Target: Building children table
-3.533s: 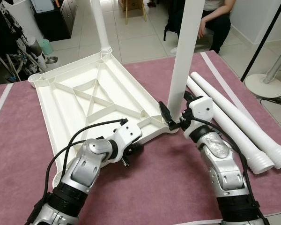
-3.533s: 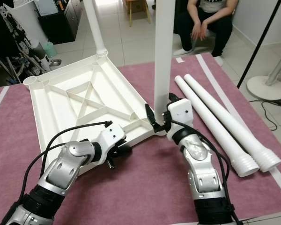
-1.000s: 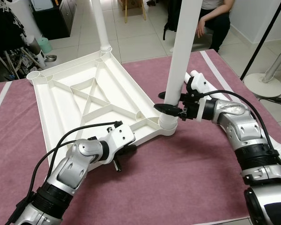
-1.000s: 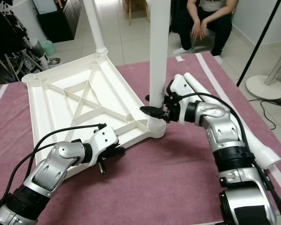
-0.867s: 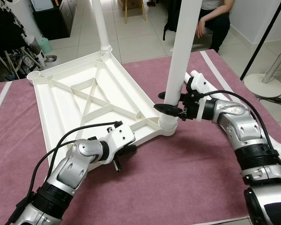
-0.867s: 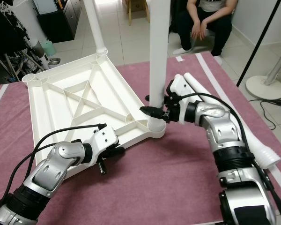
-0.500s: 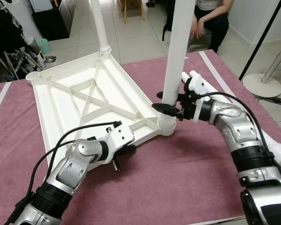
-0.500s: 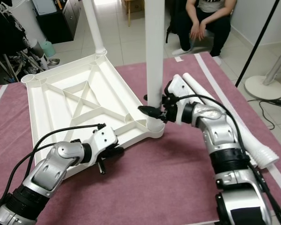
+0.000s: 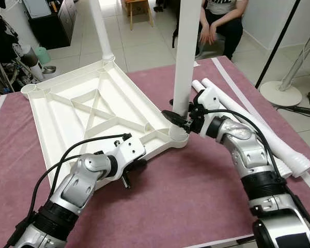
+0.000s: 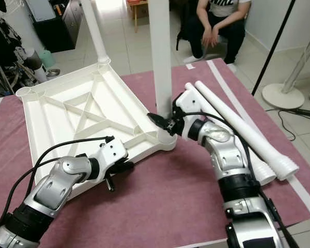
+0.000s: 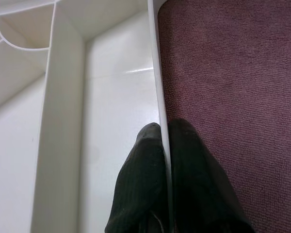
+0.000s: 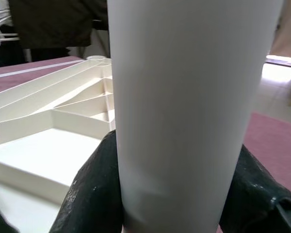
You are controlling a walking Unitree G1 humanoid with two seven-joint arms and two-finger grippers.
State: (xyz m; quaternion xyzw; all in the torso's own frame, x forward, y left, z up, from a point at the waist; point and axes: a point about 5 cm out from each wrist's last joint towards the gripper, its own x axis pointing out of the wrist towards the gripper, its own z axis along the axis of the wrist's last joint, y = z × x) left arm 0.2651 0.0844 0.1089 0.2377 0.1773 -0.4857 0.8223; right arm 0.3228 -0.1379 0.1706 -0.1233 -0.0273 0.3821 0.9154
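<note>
On maroon mat [image 9: 196,196], white tabletop [image 9: 93,111], no lettering

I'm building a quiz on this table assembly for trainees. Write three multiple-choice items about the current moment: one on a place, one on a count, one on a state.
1. Where do the loose legs lie?
A. On the mat to the robot's right of the tabletop
B. Inside the tabletop
C. On the tiled floor

2. How many legs stand upright in corner sockets of the tabletop?
A. One
B. Two
C. Four

3. What is the left gripper doing?
A. Hanging open above the mat
B. Pinching the tabletop's rim
C. Holding a loose leg

Answers:
1. A: both lie side by side on the mat, right of the right arm.
2. B: the near leg, held by the right gripper, and the far leg at the far corner.
3. B: its wrist view shows one finger on each side of the thin white rim.
</note>
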